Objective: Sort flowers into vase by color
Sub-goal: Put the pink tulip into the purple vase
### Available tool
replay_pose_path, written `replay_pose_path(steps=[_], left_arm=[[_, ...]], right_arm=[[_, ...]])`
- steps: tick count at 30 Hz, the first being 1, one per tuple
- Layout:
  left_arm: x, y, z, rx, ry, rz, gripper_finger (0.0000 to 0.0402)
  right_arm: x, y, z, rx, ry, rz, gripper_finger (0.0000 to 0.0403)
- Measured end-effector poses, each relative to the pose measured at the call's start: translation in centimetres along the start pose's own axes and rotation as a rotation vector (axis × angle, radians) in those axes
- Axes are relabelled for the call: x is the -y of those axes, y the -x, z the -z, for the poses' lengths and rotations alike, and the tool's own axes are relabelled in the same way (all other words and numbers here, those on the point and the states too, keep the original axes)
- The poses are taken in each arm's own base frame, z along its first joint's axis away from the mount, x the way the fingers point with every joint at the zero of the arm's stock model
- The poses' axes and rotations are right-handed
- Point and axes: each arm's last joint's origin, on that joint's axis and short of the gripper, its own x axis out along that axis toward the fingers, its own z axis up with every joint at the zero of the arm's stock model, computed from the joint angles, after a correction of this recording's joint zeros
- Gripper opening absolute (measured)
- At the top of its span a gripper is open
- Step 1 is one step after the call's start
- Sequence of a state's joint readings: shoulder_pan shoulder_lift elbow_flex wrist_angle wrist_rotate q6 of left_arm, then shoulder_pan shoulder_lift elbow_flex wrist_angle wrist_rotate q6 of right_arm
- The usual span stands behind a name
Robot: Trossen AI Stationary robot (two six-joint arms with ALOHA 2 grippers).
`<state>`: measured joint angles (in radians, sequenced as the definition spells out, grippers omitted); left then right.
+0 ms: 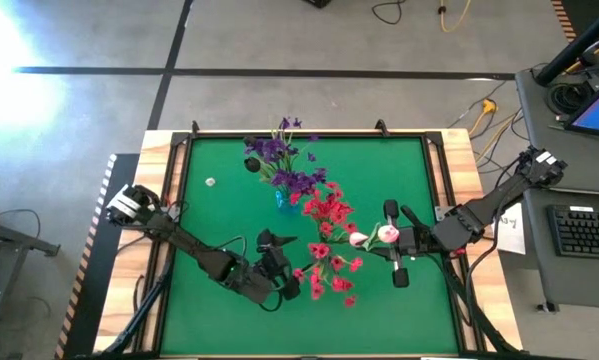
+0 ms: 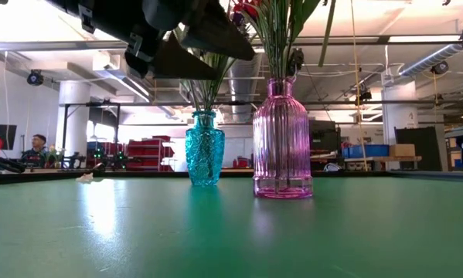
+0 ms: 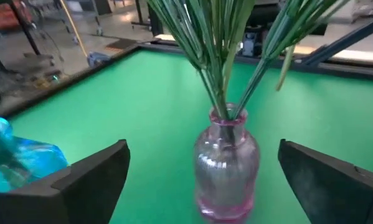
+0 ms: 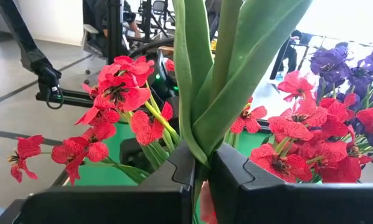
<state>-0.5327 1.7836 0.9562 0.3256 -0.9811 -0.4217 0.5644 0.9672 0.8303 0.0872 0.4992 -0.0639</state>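
Purple flowers point(image 1: 279, 160) stand with their stems in a blue vase point(image 2: 205, 147). Red flowers point(image 1: 329, 215) stand in a pink vase point(image 3: 226, 165), which shows right of the blue one in the low view point(image 2: 282, 139). My left gripper point(image 3: 202, 149) is open and level. Its fingers stand on either side of the pink vase, apart from it; in the high view it point(image 1: 287, 265) is just left of the red blossoms. My right gripper point(image 1: 379, 240) is shut on a tulip with a white-pink bud point(image 1: 362, 238), right of the red flowers. My right gripper pinches the tulip's green stem and leaves point(image 4: 202, 152) between its two fingers, coming in level from the table's right side and lying across the stem. The tulip is roughly upright and lifted clear. Its lower stem end point(image 3: 284, 65) hangs in the air beside the pink vase's stems.
A small white scrap point(image 1: 210, 182) lies on the green mat at the far left. A wooden rim point(image 1: 459, 150) frames the table. A desk with a keyboard point(image 1: 584, 230) stands to the right. A person point(image 2: 38, 144) sits far back in the room.
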Motion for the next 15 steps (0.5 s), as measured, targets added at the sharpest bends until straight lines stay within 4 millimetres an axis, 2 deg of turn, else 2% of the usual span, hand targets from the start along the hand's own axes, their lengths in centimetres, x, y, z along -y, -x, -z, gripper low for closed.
replay_pose_path(steps=[2,7,11,15], left_arm=[[-0.1,0.0,0.0,0.010,-0.055,-0.023,0.0396],[-0.3,-0.3,-0.2,0.018,-0.037,-0.016,0.0373],[-0.5,-1.5,1.9,-0.006,-0.054,-0.013,0.0357],[0.6,-2.4,3.1,0.077,-0.054,0.024,0.0349]], right_arm=[[0.0,0.0,0.0,0.000,-0.001,0.000,0.0022],[0.0,0.0,0.0,0.001,-0.001,-0.001,0.0022],[0.0,0.0,0.0,0.000,0.004,-0.002,0.0022],[0.0,0.0,0.0,0.000,0.005,-0.002,0.0022]])
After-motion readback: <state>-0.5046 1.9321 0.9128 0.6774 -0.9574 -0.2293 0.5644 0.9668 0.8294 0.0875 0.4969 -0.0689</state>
